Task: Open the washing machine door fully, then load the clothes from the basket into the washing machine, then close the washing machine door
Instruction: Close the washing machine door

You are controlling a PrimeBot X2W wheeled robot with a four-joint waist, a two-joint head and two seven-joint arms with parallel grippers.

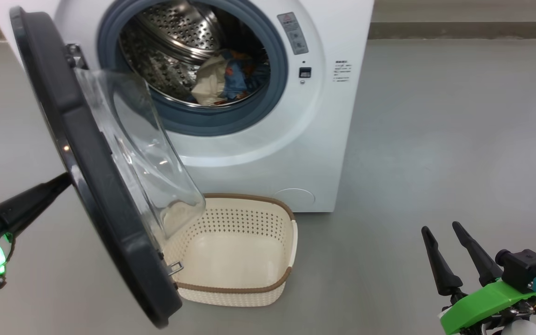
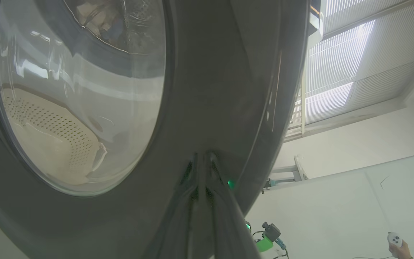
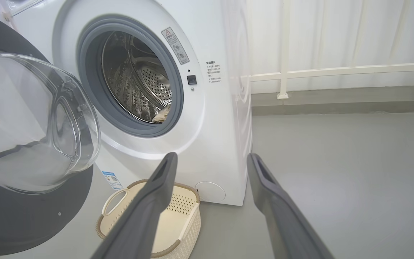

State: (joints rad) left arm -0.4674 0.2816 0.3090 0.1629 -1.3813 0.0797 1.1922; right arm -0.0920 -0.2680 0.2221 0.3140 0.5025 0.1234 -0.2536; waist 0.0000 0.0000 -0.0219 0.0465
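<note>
- Head view: the clothes (image 1: 228, 77) are lying in the drum of the washing machine (image 1: 324, 139) and the basket (image 1: 291, 218) in front of it looks empty, so I'd say loading is done and we're on the close-the-door step; the washing machine door (image 1: 105, 186) hangs roughly half open, its glass bowl above the basket; the left gripper (image 1: 62, 180) has its fingers pinched together with nothing between them, tips on the door's outer face; the right gripper (image 1: 439, 227) sits low on the right, well apart from everything, fingers spread, holding nothing.
- Left wrist view: the closed fingertips (image 2: 201, 158) press straight onto the door's black rim (image 2: 210, 90); the basket (image 2: 49, 144) shows through the glass; a person's hand (image 2: 398, 246) with a controller is down in the corner.
- Right wrist view: the fingers are wide apart and empty (image 3: 211, 156); the door (image 3: 13, 223) stands clear of the opening; a bit of cream cloth (image 3: 160, 113) shows low in the drum.
- Next move, my guess: a steady push on the rim, following the hinge arc, until the latch catches; the tips could slip off the glossy rim.
</note>
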